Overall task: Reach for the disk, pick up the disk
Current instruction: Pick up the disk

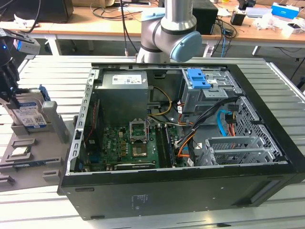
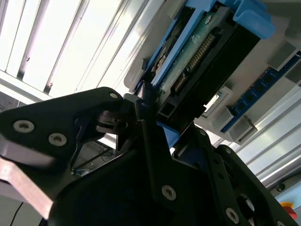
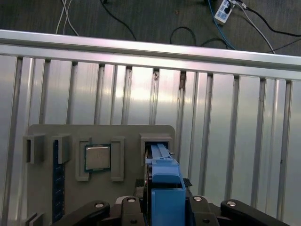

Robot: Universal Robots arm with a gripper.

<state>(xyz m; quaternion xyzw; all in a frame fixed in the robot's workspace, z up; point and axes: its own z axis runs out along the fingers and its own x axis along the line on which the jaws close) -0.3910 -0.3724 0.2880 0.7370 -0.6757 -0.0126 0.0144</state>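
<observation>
One arm, exterior view: the arm (image 1: 167, 28) rises behind the open computer case (image 1: 181, 157), and its wrist end hangs at the exterior view's left edge
Fingers, exterior view: the fingers (image 1: 13, 95) point down onto the disk (image 1: 29, 114)
Disk position: standing on edge in a slot of the grey holder (image 1: 55, 121), label face toward the camera
Holder position: on the slatted counter (image 1: 43, 67), just beside the case on the exterior view's left
Blue side frame: the frame (image 1: 44, 95) runs along the disk edge nearest the case
Processor chip: the chip (image 1: 20, 151) lies flat in a holder recess, near the disk but apart from it
Blue latch piece: the latch piece (image 1: 198, 78) sits on the drive cage inside the case, well apart from the disk

Disk, second wrist view: the disk (image 2: 197, 52) is seen edge-on, with green circuit board and connector row exposed
Finger state: set narrow, one on each face of the disk, with the thin finger (image 2: 145, 122) touching its near corner
Frame: blue plastic (image 2: 249, 19) caps the far end
Surroundings: grey holder (image 2: 235, 127) under the disk, counter slats (image 2: 56, 42) beyond

Disk, first wrist view: the disk (image 3: 160, 155) is seated in its holder slot
Frame: the blue frame (image 3: 165, 193) lies between the black fingers, which close in on both sides
Chip: the chip (image 3: 97, 157) sits in the neighbouring recess of the holder (image 3: 94, 134)
Counter: slats (image 3: 235, 117) extend to a rail, with floor and cables past it
</observation>
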